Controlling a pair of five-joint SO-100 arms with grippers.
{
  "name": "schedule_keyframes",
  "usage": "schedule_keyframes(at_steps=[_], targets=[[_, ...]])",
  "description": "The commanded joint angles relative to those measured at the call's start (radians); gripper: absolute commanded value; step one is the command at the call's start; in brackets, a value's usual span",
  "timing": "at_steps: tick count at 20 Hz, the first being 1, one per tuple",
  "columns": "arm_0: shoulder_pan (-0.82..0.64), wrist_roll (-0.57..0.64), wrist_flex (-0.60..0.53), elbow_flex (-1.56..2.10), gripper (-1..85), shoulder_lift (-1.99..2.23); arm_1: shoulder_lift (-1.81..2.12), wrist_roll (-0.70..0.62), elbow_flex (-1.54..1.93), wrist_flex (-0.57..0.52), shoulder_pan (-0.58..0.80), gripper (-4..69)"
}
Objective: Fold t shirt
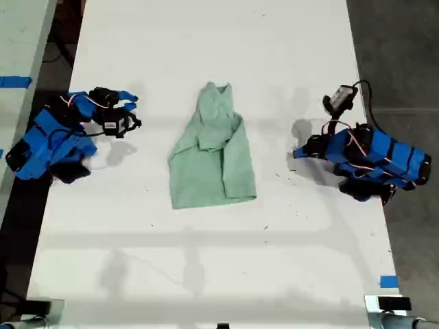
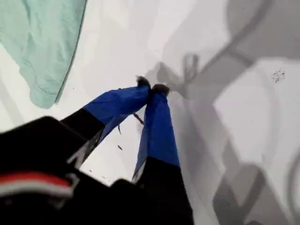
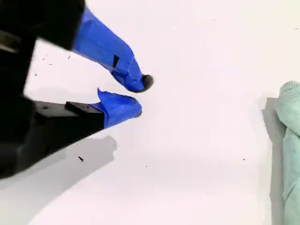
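Shirt lies mid-tabletop, long axis running up the exterior view, collar at the far end. My first hand is closed, empty; my second hand slightly parted, empty. Both stand clear of the shirt, roughly equally near.

White bench with one t shirt on it.

The bench is long and plain white, and the pale mint-green t shirt lies near its middle, creased and partly folded, its collar end toward the exterior view's top. A small piece of blue tape sits at the bench edge, low on the exterior view's right.
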Motion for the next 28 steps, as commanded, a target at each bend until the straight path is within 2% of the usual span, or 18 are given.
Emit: schedule_keyframes(at_steps=[1, 3, 4, 7, 10, 14, 16, 19, 23, 28], targets=[[0.175, 0.822, -0.219, -0.391, -0.3, -0.06, 0.012, 0.018, 0.04, -0.006, -0.008, -0.5], [0.149, 0.816, -0.127, -0.64, -0.3, -0.295, 0.012, 0.017, 0.04, -0.006, -0.011, -0.5], [0.164, 0.773, -0.08, -0.75, -0.3, -0.423, 0.012, 0.02, 0.04, -0.006, -0.014, -0.5], [0.33, 0.508, 0.04, -0.94, -0.3, -0.724, 0.012, 0.02, 0.04, -0.006, -0.015, -0.5], [0.629, 0.193, -0.011, -0.914, -0.1, -0.896, 0.012, 0.021, 0.04, -0.006, -0.018, -0.5], [0.919, -0.055, -0.103, -0.937, 6.8, -1.241, 0.012, 0.021, 0.04, -0.006, -0.02, -0.5], [1.005, -0.11, -0.137, -0.991, 11.1, -1.402, 0.012, 0.021, 0.04, -0.006, -0.017, -0.5], [1.058, -0.166, -0.167, -1.085, 11.2, -1.58, 0.012, 0.025, 0.04, -0.006, -0.018, -0.5], [1.009, -0.146, -0.21, -1.147, 12.6, -1.821, 0.012, 0.025, 0.04, -0.006, -0.018, -0.5], [0.951, -0.152, -0.144, -1.16, 9.8, -1.868, 0.012, 0.023, 0.04, -0.006, -0.02, -0.5]])
